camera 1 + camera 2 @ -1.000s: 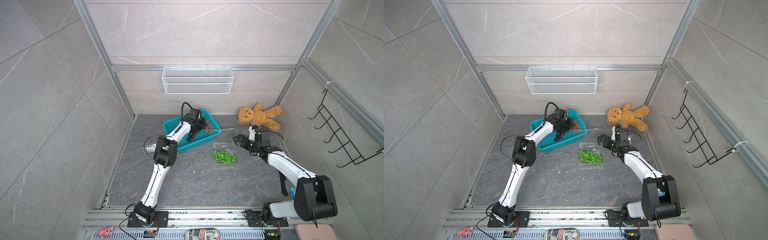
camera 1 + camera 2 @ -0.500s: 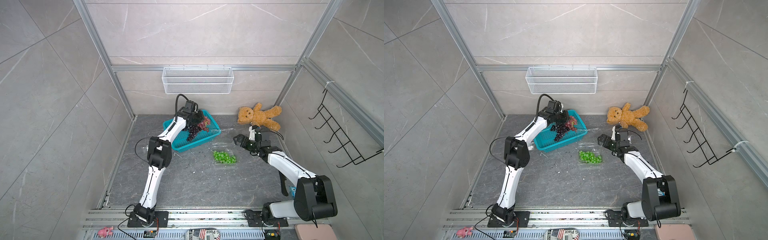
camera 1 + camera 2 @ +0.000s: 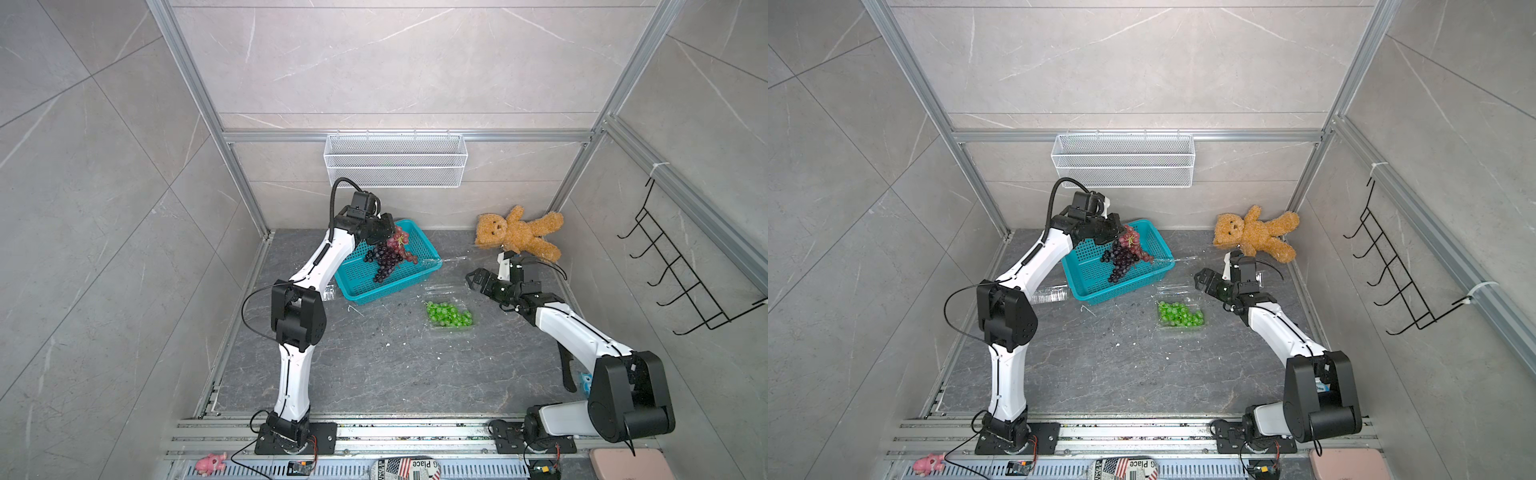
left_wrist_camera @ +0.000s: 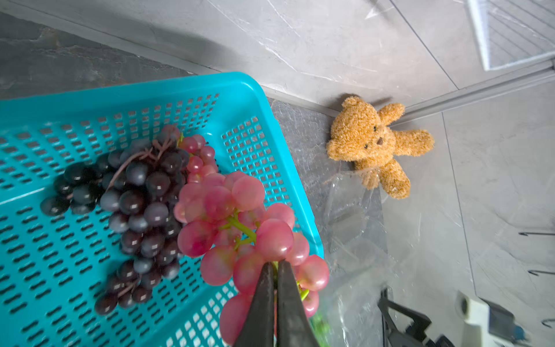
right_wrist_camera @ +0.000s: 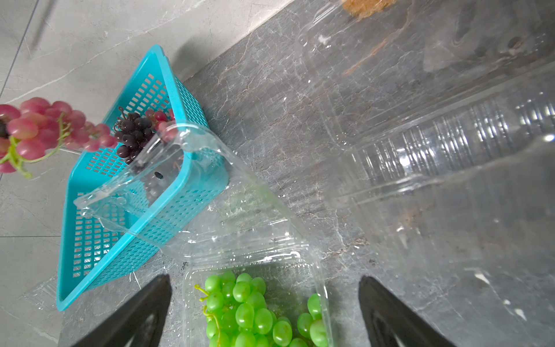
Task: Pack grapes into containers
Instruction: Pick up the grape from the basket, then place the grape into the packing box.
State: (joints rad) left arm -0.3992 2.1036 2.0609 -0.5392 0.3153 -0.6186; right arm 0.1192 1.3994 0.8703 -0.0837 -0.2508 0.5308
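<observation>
Left claw [image 4: 274, 266] rose, clenching pink grapes [image 4: 228, 201]; right claw [image 5: 264, 277] gapes near container [image 5: 286, 281] holding green grapes [image 5: 246, 312].

— Where does the basket [image 3: 390, 289] sit?
— On the floor [image 3: 374, 365] at the back, left of centre, near the back wall [image 3: 415, 208]. Loose bunches lie in it. The hanging bunch [image 4: 246, 228] dangles from the left gripper [image 4: 275, 270] above its far right end.

— And the containers?
— 3 of them. The filled container [image 3: 451, 328] stands right of the basket, nearer the front, with the packed bunch [image 3: 449, 314] in it. Its lid [image 5: 180, 180] tilts up toward the basket's right corner. The 2nd container [image 5: 420, 144] lies between the filled container and the teddy bear [image 3: 517, 235]. The 3rd container [image 3: 1050, 296] lies at the basket's left, beside the left arm [image 3: 320, 257].

— The bear?
— In the back right corner, against the wall. The wall basket [image 3: 395, 166] hangs on the back wall, above the basket.
</observation>
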